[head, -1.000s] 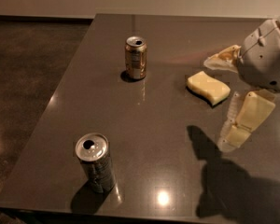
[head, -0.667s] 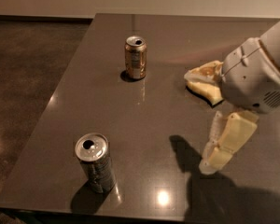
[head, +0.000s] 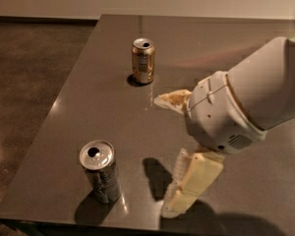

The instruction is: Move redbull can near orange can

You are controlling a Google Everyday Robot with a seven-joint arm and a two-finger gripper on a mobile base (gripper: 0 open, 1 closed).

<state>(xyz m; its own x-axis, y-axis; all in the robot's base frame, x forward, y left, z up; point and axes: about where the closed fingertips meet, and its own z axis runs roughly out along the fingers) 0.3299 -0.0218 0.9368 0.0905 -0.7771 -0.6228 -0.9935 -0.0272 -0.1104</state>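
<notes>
dark grey tabletop (head: 88,107) holds the slim silver-grey redbull can (head: 100,173) near its front edge, far from the orange-bronze metal orange can (head: 143,60); cream gripper (head: 163,156) hovers beside it, jaws wide. a sideways bump could topple it.

Arm (head: 255,92): glossy white rounded shell, small vent grille. Gripper (head: 163,157) over tabletop's (head: 88,107) near edge: cream ribbed jaws, spread.

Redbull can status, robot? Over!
Claw open, empty, right of redbull can. Redbull can upright, front left, untouched. Orange can upright at back. Nothing between them.
</notes>
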